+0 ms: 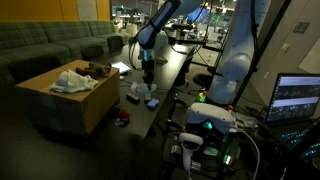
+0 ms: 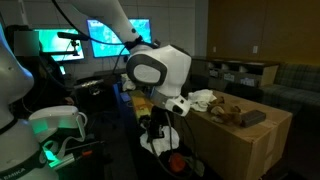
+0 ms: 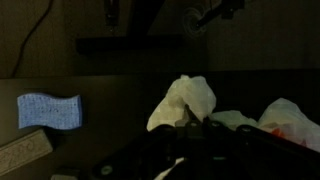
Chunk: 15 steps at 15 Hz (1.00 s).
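Arm posed low over the dark bench (image 1: 168, 84), wrist pointing down at a slight tilt. The fingers (image 3: 192, 132) were together. A crumpled white piece (image 3: 186, 100) sat right at their tips in the wrist view. A fold of it was pinched between them.

In an exterior view the same white piece (image 1: 141, 92) hung from the fingers above the bench, close to the bench edge nearest the cardboard box (image 1: 62, 104). The steep approach probably suited a soft, limp item.

Around it:
- a blue sponge (image 3: 50, 110) lay flat, well apart to one side
- a white-and-red bag (image 3: 290, 118) lay on the opposite side, near the white piece
- a small red item (image 2: 176, 158) lay on the bench near the hanging white piece

Surface: matte, near black, cluttered at the far end. Room: dim lab or office.
- a white cloth (image 1: 72, 80) and brown items were piled on top of the cardboard box
- a green sofa (image 1: 50, 42) stood behind the box
- lit monitors (image 2: 120, 35) stood at the back
- an open laptop (image 1: 297, 98) stood beside the robot base
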Motion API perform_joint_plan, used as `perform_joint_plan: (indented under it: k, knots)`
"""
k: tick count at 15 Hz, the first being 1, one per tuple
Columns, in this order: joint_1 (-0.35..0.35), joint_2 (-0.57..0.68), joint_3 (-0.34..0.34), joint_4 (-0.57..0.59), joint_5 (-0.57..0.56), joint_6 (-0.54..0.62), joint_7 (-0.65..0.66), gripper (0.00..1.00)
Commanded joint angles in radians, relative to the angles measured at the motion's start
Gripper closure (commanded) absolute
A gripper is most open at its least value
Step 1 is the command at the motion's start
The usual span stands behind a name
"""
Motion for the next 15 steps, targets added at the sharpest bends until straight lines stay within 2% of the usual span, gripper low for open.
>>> perform_joint_plan:
  k: [1, 4, 7, 15]
  knots:
    - [0.028, 0.046, 0.024, -0.060, 0.094, 0.149, 0.008, 0.99]
    - [0.032, 0.141, 0.048, -0.028, 0.126, 0.237, 0.005, 0.99]
    - [0.018, 0.257, 0.063, 0.034, 0.101, 0.292, 0.001, 0.99]
    - [-0.050, 0.507, 0.073, 0.288, 0.014, 0.288, -0.020, 0.99]
